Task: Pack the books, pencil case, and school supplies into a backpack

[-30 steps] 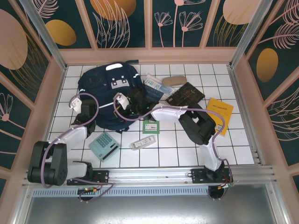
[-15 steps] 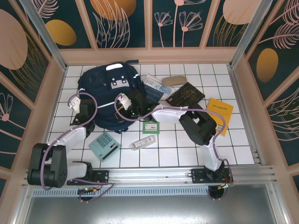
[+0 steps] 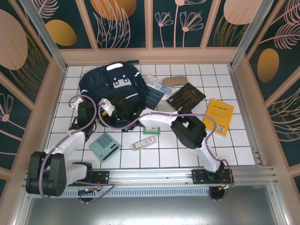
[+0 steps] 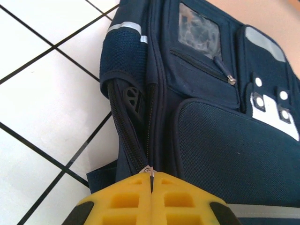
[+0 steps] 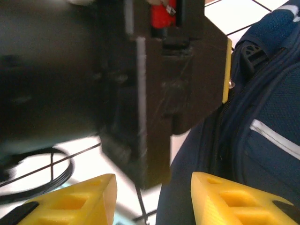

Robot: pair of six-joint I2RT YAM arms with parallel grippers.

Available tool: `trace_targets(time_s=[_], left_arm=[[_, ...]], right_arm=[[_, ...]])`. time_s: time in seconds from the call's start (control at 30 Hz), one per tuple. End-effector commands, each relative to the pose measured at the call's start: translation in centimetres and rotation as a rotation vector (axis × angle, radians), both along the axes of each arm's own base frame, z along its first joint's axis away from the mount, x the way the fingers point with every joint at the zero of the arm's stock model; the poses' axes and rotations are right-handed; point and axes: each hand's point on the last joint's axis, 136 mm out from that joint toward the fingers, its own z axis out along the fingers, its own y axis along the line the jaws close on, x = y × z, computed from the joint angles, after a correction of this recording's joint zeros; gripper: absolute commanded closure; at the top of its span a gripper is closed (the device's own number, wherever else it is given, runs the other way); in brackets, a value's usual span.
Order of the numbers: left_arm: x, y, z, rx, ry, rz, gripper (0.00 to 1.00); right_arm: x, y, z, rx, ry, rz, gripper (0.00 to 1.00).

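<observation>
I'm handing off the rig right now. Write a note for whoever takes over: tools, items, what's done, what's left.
Left tool: shut on the backpack's zipper pull.
Right tool: open, holding nothing, beside the backpack.
Loose on the table: calculator, white-grey bar and green book near the front. The blue book, brown book, yellow-orange book, pencil case and clear packet are right of the backpack.
Done: zipper pull gripped, nothing packed.
Left: open the backpack, load all eight items.
</observation>
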Motion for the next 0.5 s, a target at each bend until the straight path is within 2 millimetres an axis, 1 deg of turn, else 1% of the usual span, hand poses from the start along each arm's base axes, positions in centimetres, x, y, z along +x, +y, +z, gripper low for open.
trace_targets(time_s=[0.0, 0.17, 0.2, 0.23, 0.33, 0.37, 0.47], left_arm=[[0.7, -0.6, 2.6, -0.01, -0.099, -0.039, 1.0], [0.6, -0.5, 2.7, -0.008, -0.099, -0.033, 1.0], [0.6, -0.5, 2.6, -0.009, -0.097, -0.033, 1.0], [0.6, -0.5, 2.6, -0.009, -0.098, -0.029, 1.0], [0.6, -0.2, 2.5, -0.003, -0.095, -0.011, 1.0], [0.6, 0.1, 2.4, 0.005, -0.089, 0.0, 1.0], [0.5, 1.2, 2.0, 0.04, -0.07, 0.061, 1.0]], right_arm=[[1.5, -0.2, -3.3, -0.096, -0.002, -0.016, 0.5], [2.2, -0.8, -5.0, -0.132, -0.02, -0.058, 0.5], [2.3, -1.1, -5.2, -0.135, -0.021, -0.063, 0.51], [2.4, -1.2, -5.4, -0.138, -0.021, -0.063, 0.59], [2.3, -1.8, -5.5, -0.137, -0.017, -0.071, 0.93], [2.3, -2.1, -5.3, -0.13, -0.019, -0.078, 1.0], [2.3, -3.2, -4.2, -0.102, -0.035, -0.098, 1.0]])
